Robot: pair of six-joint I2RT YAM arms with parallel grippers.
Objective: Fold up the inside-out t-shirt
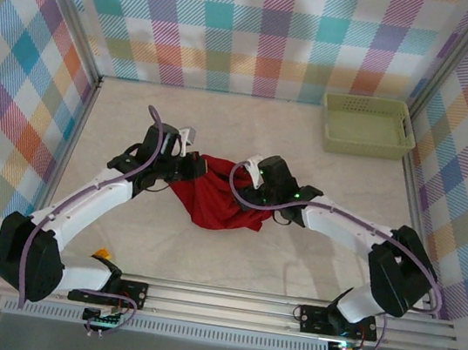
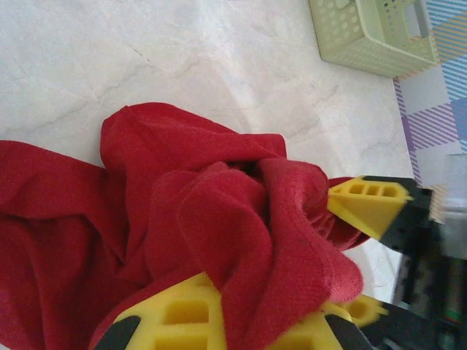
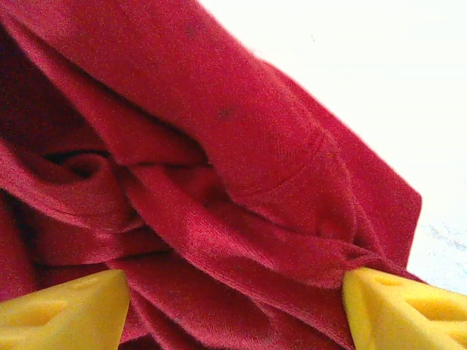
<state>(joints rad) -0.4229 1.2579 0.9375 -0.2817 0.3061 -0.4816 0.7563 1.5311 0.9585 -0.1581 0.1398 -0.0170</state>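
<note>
Currently the inside-out t-shirt (image 1: 217, 201) is seen bunched on the counter (image 1: 137, 116) between the arms, one gather clamped in the left pincer (image 2: 244, 324). The right pincer (image 3: 233, 306) is held apart around a fold, with nothing gripped. If the left were raised, the cloth could be dragged into a tighter tangle, its other side being unheld.

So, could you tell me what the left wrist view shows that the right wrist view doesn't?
Left wrist view: the pale green basket on the table, and the left gripper shut on a bunched fold of the t-shirt. Right wrist view: a close look at a stitched hem, with cloth lying between the open fingers of the right gripper. Both: the crumpled deep-red t-shirt, the pale table and the right gripper's yellow fingers.
</note>
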